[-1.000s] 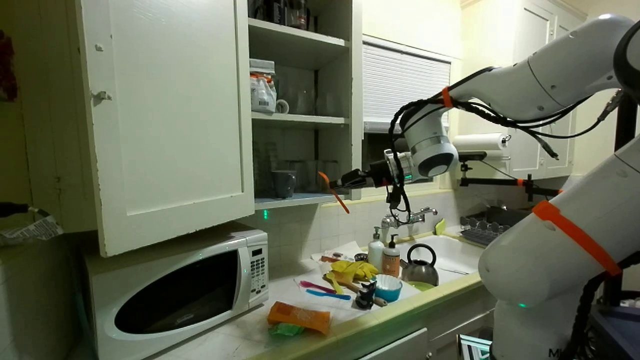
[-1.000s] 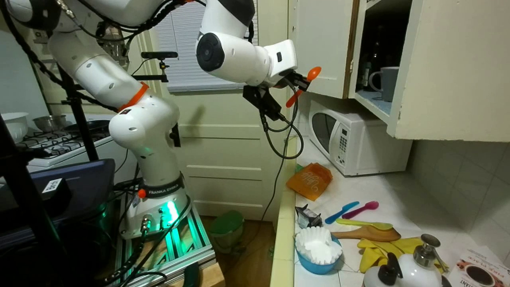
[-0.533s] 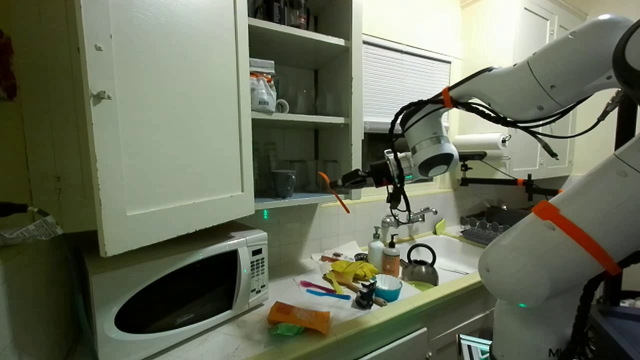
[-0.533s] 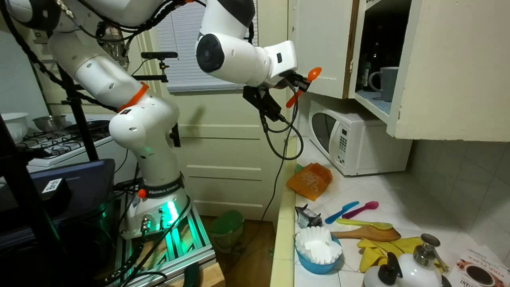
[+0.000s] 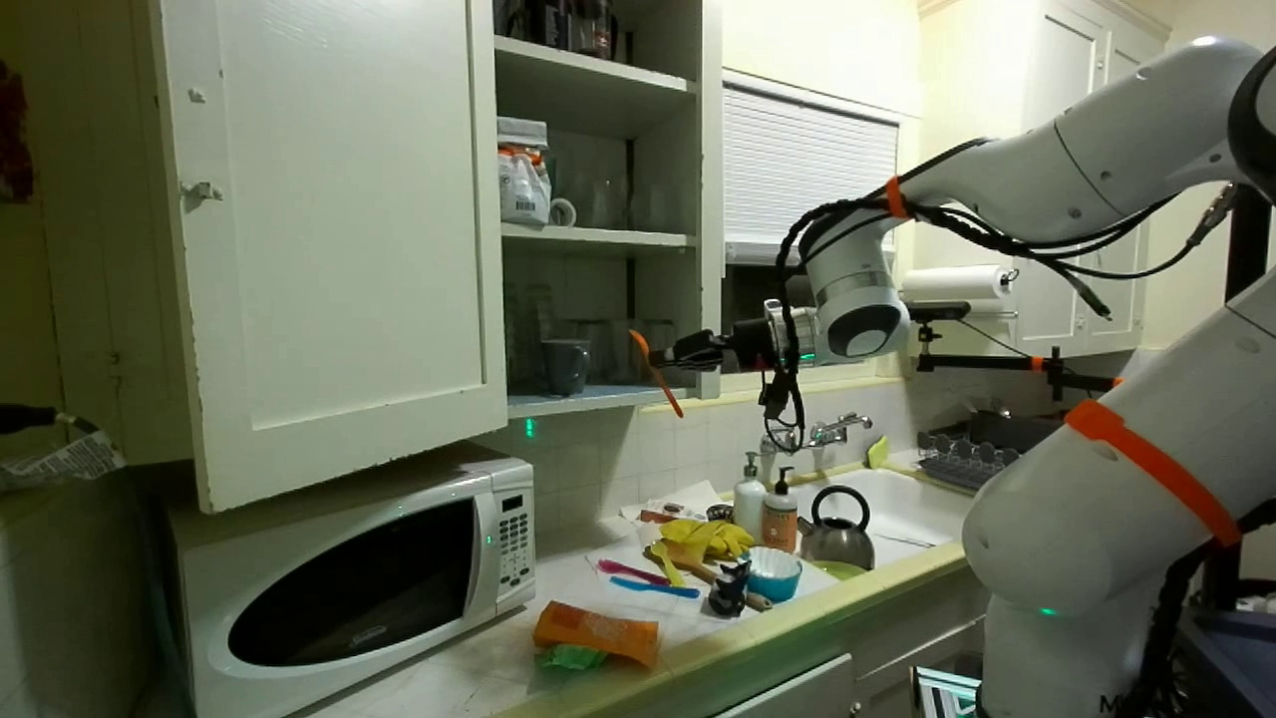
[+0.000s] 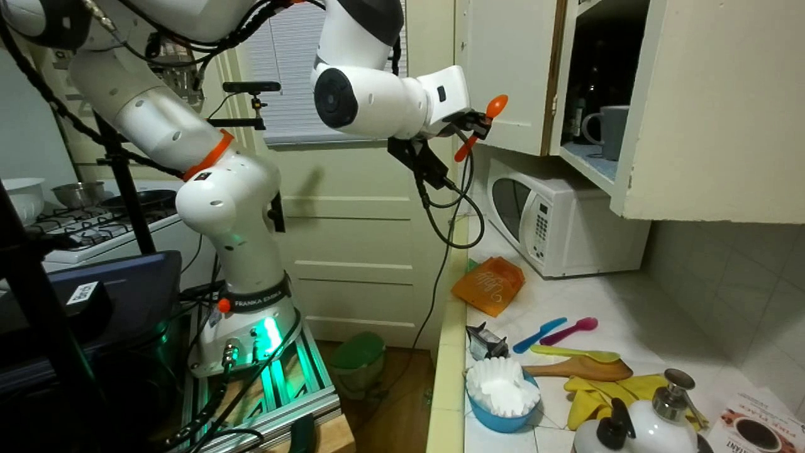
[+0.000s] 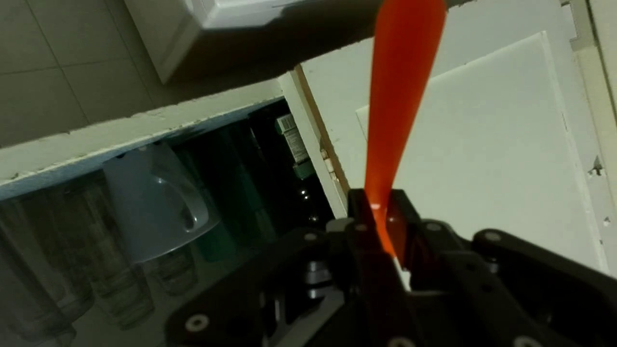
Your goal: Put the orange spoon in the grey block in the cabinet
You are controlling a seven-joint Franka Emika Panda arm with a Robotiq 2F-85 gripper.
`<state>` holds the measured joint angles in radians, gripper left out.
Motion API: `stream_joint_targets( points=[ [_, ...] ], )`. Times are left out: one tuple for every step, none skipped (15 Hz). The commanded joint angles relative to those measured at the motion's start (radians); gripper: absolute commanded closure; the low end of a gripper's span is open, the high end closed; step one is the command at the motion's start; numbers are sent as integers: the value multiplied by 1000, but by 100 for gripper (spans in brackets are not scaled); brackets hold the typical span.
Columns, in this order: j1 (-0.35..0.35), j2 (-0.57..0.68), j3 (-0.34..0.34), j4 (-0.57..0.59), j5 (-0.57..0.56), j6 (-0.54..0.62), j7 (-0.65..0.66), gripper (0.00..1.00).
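My gripper (image 5: 660, 358) is shut on the orange spoon (image 5: 670, 392) and holds it in the air in front of the open white cabinet (image 5: 710, 209). The spoon stands tilted across the fingertips, its bowl (image 6: 497, 105) up and its handle down. In the wrist view the spoon (image 7: 405, 72) rises from between the gripper's fingers (image 7: 357, 207). A grey mug (image 5: 566, 367) stands on the cabinet's lowest shelf, apart from the spoon; it also shows in the wrist view (image 7: 140, 207). I see no other grey block; the mug's inside is hidden.
The cabinet door (image 5: 339, 219) hangs open above the white microwave (image 5: 379, 578). Glasses stand beside the mug. The counter below holds an orange packet (image 5: 596, 632), blue and pink utensils, yellow gloves (image 5: 710, 538), a blue bowl (image 6: 500, 423) and soap bottles (image 5: 750, 499).
My gripper has moved slightly up and toward the cabinet with the spoon still in it, over the last half second. The mug, door and counter things have not moved.
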<state>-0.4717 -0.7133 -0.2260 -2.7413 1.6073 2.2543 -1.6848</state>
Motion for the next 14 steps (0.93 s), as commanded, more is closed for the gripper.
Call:
stream_joint_targets(
  points=[
    [25, -15, -29, -10, 209, -19, -186, 96],
    [18, -19, -25, -12, 270, -25, -230, 96],
    [10, -17, -21, -13, 336, -37, -283, 96],
    [3, -16, -13, -14, 408, -43, -327, 96],
    [-3, -14, -4, -13, 483, -51, -367, 96],
    [-11, -11, 9, -13, 562, -52, -408, 96],
    [-21, -8, 23, -13, 644, -44, -447, 96],
    [-30, -2, 36, -12, 717, -39, -480, 96],
    [-36, 3, 43, -9, 775, -51, -512, 96],
    [-41, 4, 48, -8, 822, -80, -552, 96],
    [-42, 3, 49, -8, 829, -133, -594, 96],
    [-1, 1, 17, -6, 820, -168, -647, 96],
    [-33, 5, 48, -7, 797, -234, -660, 96],
    [18, 7, 14, -3, 783, -259, -717, 96]
  ],
)
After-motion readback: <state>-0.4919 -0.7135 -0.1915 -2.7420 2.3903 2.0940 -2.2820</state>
